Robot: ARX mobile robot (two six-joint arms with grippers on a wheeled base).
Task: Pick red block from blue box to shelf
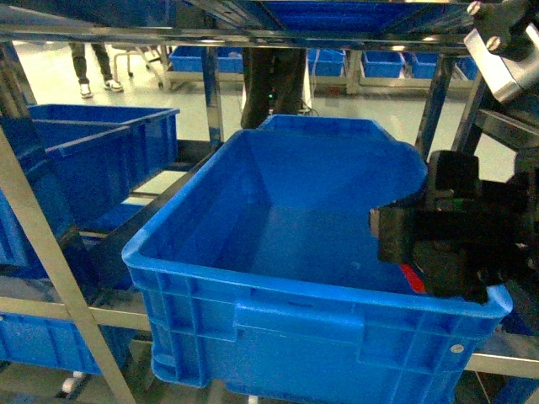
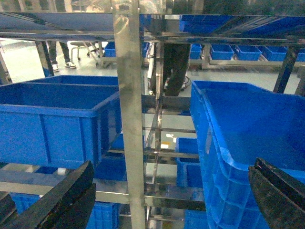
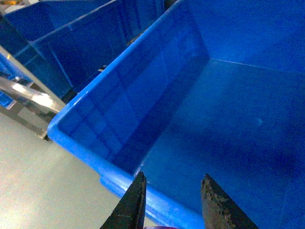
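Note:
My right gripper (image 1: 402,252) hangs over the front right corner of a dark blue ribbed crate (image 1: 278,328) that stands on the shelf (image 1: 50,252) of grey steel bars. A sliver of the red block (image 1: 410,279) shows under it. In the right wrist view the red block (image 3: 162,227) peeks out at the bottom edge between the two fingers of the right gripper (image 3: 172,183), which is shut on it above the crate's floor (image 3: 228,105). The left gripper (image 2: 171,164) is open and holds nothing, facing a shelf upright (image 2: 127,95). The blue box is the crate below the right gripper.
More dark blue crates (image 1: 101,151) sit on the shelf to the left, another one (image 2: 52,114) left of the upright. Steel crossbars (image 1: 253,35) run overhead. A person's legs (image 1: 93,63) stand on the floor beyond the rack.

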